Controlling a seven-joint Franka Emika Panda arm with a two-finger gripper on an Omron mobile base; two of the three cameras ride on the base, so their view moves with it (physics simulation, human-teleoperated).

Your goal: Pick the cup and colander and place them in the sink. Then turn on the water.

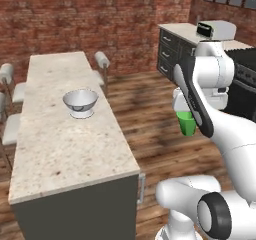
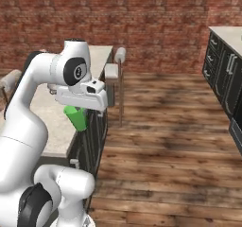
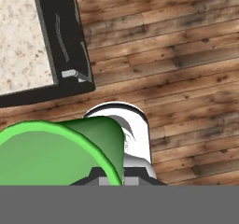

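The cup [image 1: 187,122] was bright green. The colander [image 1: 80,103] looked silvery grey, its holes too small to make out. The counter [image 1: 60,149] was speckled beige, the floor [image 2: 170,141] brown planks, the wall [image 2: 142,22] red brick.

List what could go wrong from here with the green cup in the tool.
1. The cup hangs in the shut tool over the wooden floor, off the counter; if the grip slips, it would likely drop to the floor.
2. The cup sits close beside the counter's edge, so a swing toward it could knock it loose.
3. The colander stands on the counter; a low arm sweep might shove it.
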